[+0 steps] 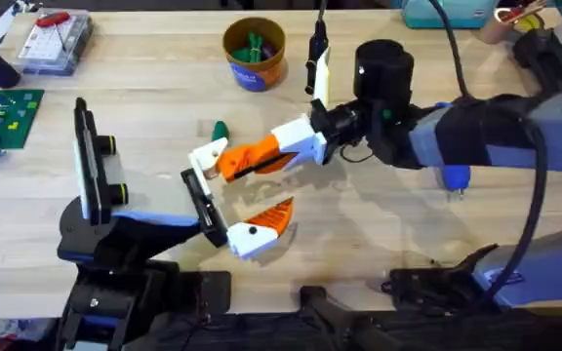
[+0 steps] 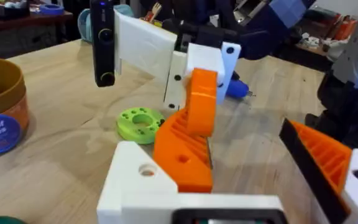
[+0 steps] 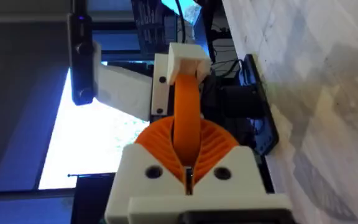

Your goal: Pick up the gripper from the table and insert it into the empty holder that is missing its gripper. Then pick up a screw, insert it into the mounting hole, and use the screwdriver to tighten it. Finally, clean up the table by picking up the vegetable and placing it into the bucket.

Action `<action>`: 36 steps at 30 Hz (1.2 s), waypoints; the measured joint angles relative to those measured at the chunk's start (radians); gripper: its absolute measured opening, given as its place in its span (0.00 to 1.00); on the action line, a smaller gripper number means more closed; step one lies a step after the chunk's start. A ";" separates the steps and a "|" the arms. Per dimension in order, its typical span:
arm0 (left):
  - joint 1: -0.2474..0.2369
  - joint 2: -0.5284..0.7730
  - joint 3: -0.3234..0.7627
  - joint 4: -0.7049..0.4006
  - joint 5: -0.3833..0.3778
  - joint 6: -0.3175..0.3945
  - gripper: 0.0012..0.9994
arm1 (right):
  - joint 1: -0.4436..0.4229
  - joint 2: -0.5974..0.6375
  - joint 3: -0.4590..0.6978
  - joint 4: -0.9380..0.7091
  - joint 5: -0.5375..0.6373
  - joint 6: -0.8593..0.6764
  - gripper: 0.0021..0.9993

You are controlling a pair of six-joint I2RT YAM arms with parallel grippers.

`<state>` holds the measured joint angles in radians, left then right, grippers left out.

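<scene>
The gripper (image 1: pixel 211 158), an orange ribbed wedge (image 2: pixel 182 155), is held by my right gripper (image 1: pixel 252 161), whose orange pads are shut on it. Its end sits against the white holder (image 1: pixel 201 203) on the left arm. My left gripper (image 1: pixel 254 193) stands open; its one orange-and-white finger (image 2: pixel 328 155) is apart from the piece. A green round plastic ring (image 1: pixel 220 130) lies on the table just beyond (image 2: pixel 140 122). The bucket (image 1: pixel 254 54) stands at the back with green pieces inside. The blue screwdriver (image 1: pixel 455 177) lies under the right arm.
A clear parts box (image 1: pixel 52 44) and a green circuit board (image 1: pixel 3 117) sit at the far left. A teal box (image 1: pixel 447 12) is at the back right. Black cables run over the right side. Bare wood lies in front of the grippers.
</scene>
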<state>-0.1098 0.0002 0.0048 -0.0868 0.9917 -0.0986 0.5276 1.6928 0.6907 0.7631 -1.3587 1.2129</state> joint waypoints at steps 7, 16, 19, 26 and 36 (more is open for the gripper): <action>0.004 0.000 0.000 0.001 -0.017 -0.008 0.99 | 0.019 0.000 0.000 0.006 0.048 0.006 0.02; 0.004 0.000 0.000 0.001 -0.014 -0.014 0.99 | 0.023 0.000 0.000 0.011 0.092 0.041 0.02; 0.004 0.000 0.000 0.000 -0.010 -0.016 0.99 | 0.028 0.000 0.000 0.014 0.113 0.049 0.02; 0.004 0.000 0.000 -0.003 0.003 -0.020 0.99 | 0.034 0.000 0.000 0.016 0.143 0.060 0.02; 0.006 0.001 0.000 -0.003 0.006 -0.029 0.99 | 0.047 0.000 0.000 0.019 0.170 0.064 0.02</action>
<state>-0.1037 0.0007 0.0048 -0.0902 0.9975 -0.1273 0.5746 1.6924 0.6907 0.7823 -1.1882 1.2766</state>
